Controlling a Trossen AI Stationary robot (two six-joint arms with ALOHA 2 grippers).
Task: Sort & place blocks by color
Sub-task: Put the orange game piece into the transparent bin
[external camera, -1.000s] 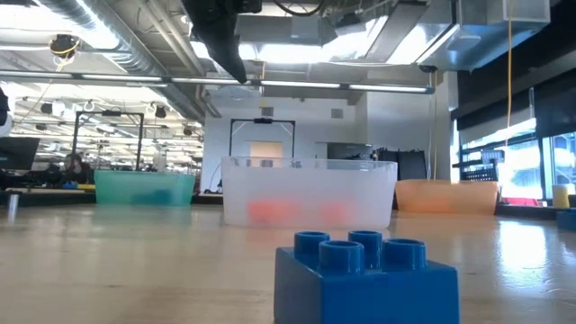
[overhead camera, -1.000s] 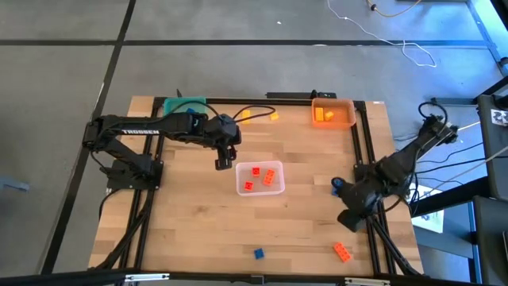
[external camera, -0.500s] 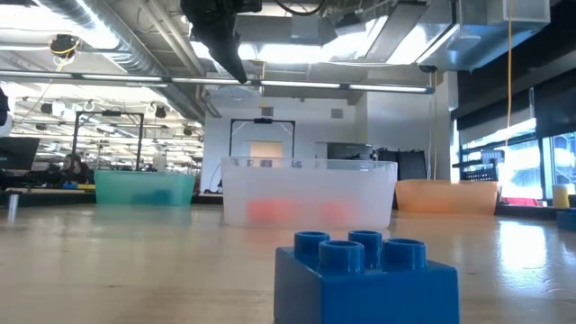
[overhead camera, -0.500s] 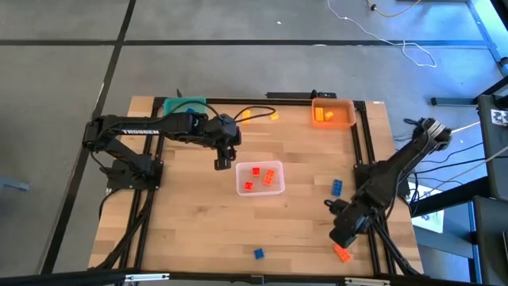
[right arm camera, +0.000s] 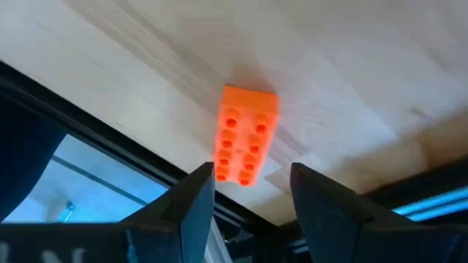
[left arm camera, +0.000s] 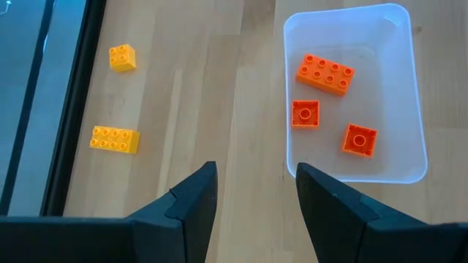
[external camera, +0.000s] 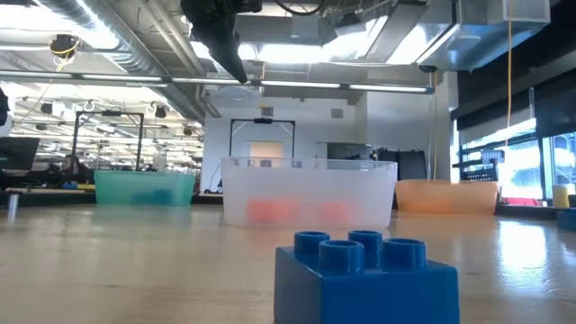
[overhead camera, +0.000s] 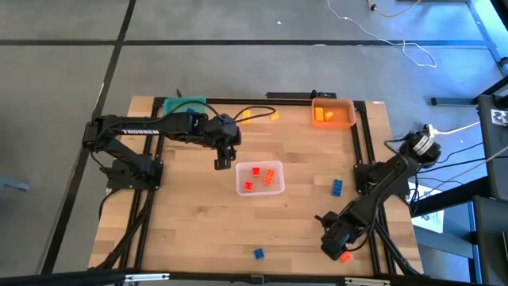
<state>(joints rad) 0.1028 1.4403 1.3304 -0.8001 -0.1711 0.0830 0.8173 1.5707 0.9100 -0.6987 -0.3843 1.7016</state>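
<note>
On the left, the left gripper [overhead camera: 223, 163] hangs above the bench [overhead camera: 190, 230] beside the clear bin [overhead camera: 240, 189], its fingers [left arm camera: 191, 201] spread apart and empty. That bin holds three red-orange blocks [overhead camera: 256, 177]. Two yellow blocks [overhead camera: 259, 117] lie at the far edge, near the teal bin [overhead camera: 184, 104], and the orange bin [overhead camera: 343, 106] sits farther right. A blue block [overhead camera: 258, 253] rests at the near edge, another blue one [overhead camera: 336, 187] toward the right. The right gripper [overhead camera: 333, 242] hovers over an orange block [right arm camera: 245, 134] at the near right corner, fingers [right arm camera: 186, 201] parted, gripping nothing
</note>
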